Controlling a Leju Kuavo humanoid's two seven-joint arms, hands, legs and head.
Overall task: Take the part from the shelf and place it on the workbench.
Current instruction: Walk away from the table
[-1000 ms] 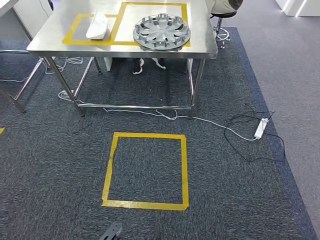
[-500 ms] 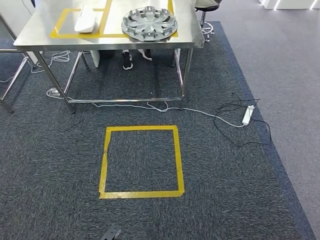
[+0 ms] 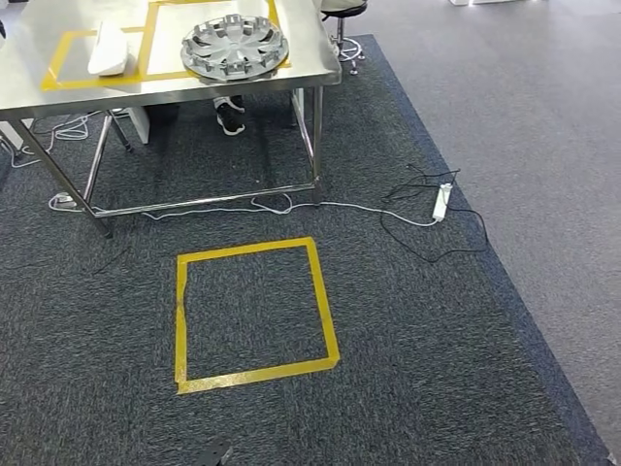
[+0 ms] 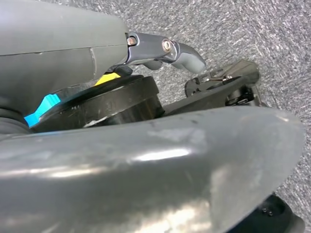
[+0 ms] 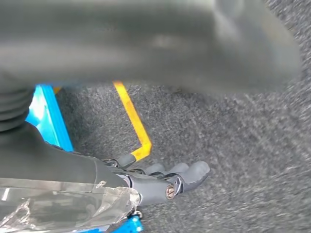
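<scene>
Wheel cover (image 3: 234, 47) lies on the steel table (image 3: 308, 68), inside yellow tape, beside a white part (image 3: 109, 49). My left hand (image 4: 165, 48) and right hand (image 5: 172, 179) hang over carpet, fingers loosely extended, holding nothing.

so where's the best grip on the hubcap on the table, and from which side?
Probably the outer rim of the hubcap. It lies flat on the steel table, clip ring up, close to the table's near edge and right end, so the rim nearest that edge is easiest to reach. Come in from the near side. Its wide, shallow dish likely calls for a rim pinch.
</scene>
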